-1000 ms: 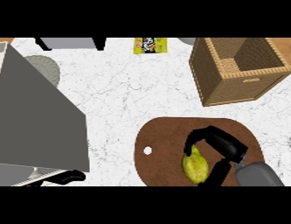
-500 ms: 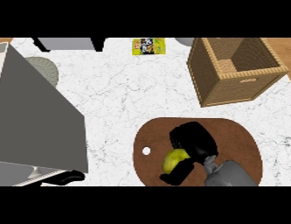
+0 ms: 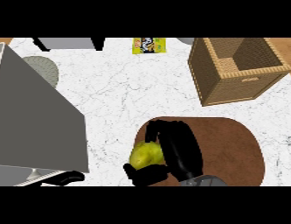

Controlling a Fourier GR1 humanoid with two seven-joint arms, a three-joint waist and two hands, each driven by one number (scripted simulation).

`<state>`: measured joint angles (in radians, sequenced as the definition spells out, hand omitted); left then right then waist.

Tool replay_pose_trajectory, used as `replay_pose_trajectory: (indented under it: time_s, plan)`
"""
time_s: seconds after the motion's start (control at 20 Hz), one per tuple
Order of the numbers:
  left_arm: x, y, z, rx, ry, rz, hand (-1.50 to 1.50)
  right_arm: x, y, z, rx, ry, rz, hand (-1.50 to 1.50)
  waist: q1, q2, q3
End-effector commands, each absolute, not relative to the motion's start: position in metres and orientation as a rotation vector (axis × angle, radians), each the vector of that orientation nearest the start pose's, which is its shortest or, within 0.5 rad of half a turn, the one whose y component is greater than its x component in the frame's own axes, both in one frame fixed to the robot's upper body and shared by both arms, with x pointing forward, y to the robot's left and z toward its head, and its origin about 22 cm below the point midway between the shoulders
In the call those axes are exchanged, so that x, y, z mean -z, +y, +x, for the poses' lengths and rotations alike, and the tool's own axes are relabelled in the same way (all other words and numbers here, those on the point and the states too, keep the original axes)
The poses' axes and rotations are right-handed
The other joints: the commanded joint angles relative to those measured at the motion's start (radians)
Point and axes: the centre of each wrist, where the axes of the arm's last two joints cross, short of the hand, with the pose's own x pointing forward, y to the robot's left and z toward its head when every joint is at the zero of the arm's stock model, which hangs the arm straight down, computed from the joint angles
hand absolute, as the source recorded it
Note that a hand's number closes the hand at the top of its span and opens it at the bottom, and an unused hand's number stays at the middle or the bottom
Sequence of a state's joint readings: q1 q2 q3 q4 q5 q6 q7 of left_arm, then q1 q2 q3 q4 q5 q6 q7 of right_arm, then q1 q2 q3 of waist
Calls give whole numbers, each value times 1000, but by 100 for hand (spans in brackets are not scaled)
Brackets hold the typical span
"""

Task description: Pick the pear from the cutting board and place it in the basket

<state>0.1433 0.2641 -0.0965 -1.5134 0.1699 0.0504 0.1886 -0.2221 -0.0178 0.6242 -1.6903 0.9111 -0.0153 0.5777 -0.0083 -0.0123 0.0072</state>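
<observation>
In the head view, the brown cutting board lay at the lower middle of the white marbled counter, its near side cut off by the view's lower edge. The right hand came up from that edge over the board's left part, its fingers and thumb curled round the yellow-green pear. The pear sat at the board's left rim, partly over the counter; whether it touched the board could not be told.

Left of the board stood a large grey box, and a strip of bare counter lay between the pear and the box's near corner. The left hand showed by that corner, low at the view's edge; whether it was open or closed could not be told.

Beyond the board, up and to the left, the counter lay open in a broad stretch as far as a yellow packet at the far edge. A narrower strip of counter ran to the right of the board, out to the counter's right edge.

The wicker basket stood beyond the board to the right, well apart from the hand, near the counter's right edge. Its top was open, and only its own woven inner walls showed inside.
</observation>
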Motion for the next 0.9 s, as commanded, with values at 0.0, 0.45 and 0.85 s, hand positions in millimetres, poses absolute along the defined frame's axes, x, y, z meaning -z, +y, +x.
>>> replay_pose_trajectory:
  time_s: [0.0,0.45,0.85]
  plan:
    - [47,299,190,12,-1026,149,0,-122,-73,212,-630,-1709,-494,150,0,8,-6]
    - [46,308,186,22,-1018,142,0,-219,-104,218,-416,-1723,-696,150,5,10,-8]
    - [50,300,196,40,-1017,159,0,-282,-130,251,-265,-1694,-763,150,8,14,-8]
